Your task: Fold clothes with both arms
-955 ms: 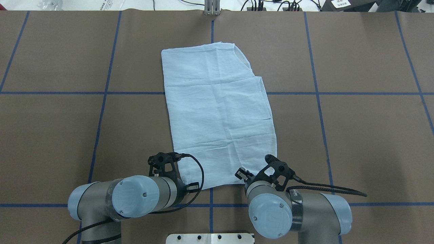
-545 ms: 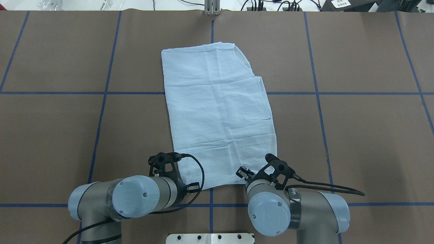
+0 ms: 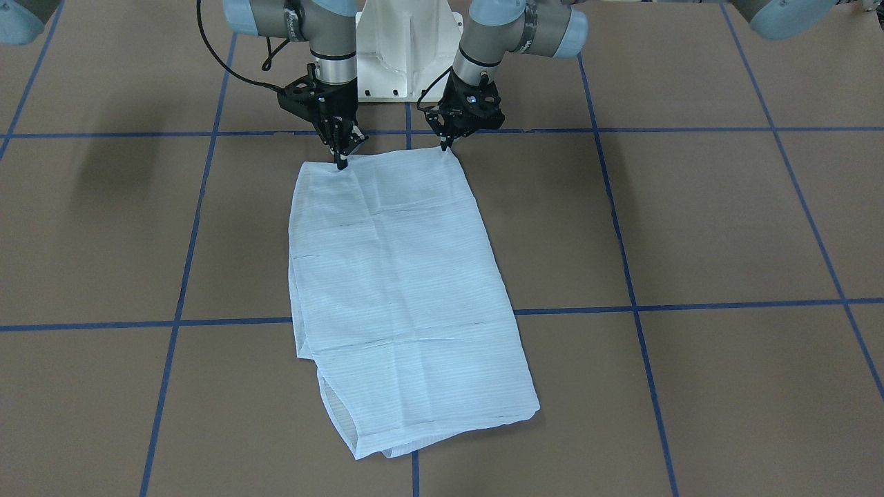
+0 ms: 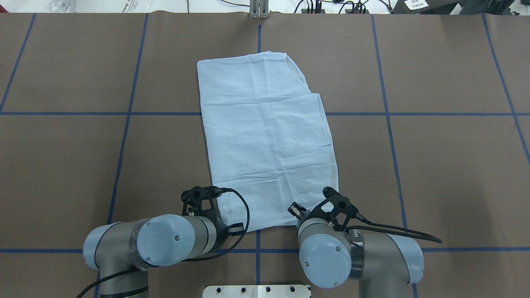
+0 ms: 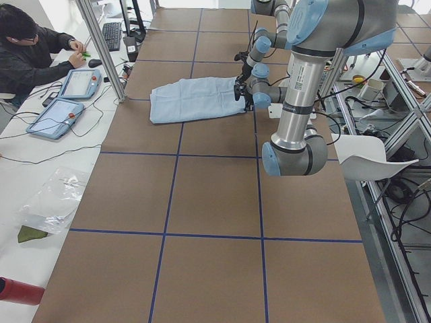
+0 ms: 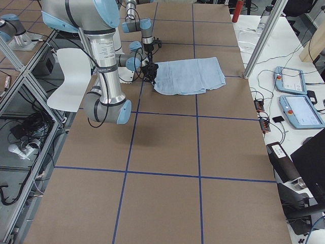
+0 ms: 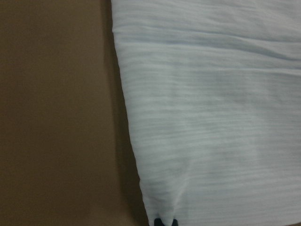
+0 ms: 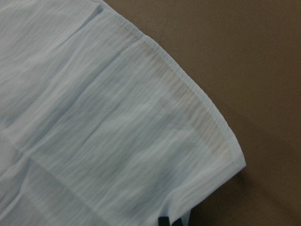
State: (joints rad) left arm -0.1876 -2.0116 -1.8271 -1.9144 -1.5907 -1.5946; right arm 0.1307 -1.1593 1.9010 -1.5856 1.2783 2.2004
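- While the left gripper (image 3: 443,145) points straight down at the robot-side edge of the shirt (image 4: 265,136), its jaws are closed on that edge's left corner. The left wrist view shows the dark fingertips (image 7: 158,222) pressed together, with the cloth puckering into them.
- The right gripper (image 3: 340,163) is likewise clamped on the same edge, a little in from its right corner. In the right wrist view the fingertips (image 8: 163,221) pinch the fabric just beside the hemmed corner.
- Both corners sit low, at or just off the counter (image 4: 434,165); the cloth between them shows no sag.
- The left arm (image 4: 165,240) and the right arm (image 4: 327,256) bend in from the robot's side, with their wrists over the near end of the shirt.
- The shirt lies flat as a long, narrow folded strip in the middle of the counter. It runs away from the robot, with its near end angled slightly to the robot's right. Faint creases cross it, and its far right corner is cut back at a slant.
- Blue tape lines (image 4: 124,136) mark the brown counter in large squares, and the shirt crosses one of them.
- A white pedestal base (image 3: 407,41) stands behind the grippers.
- A person (image 5: 27,54) sits at a white side table beyond the counter's far edge.
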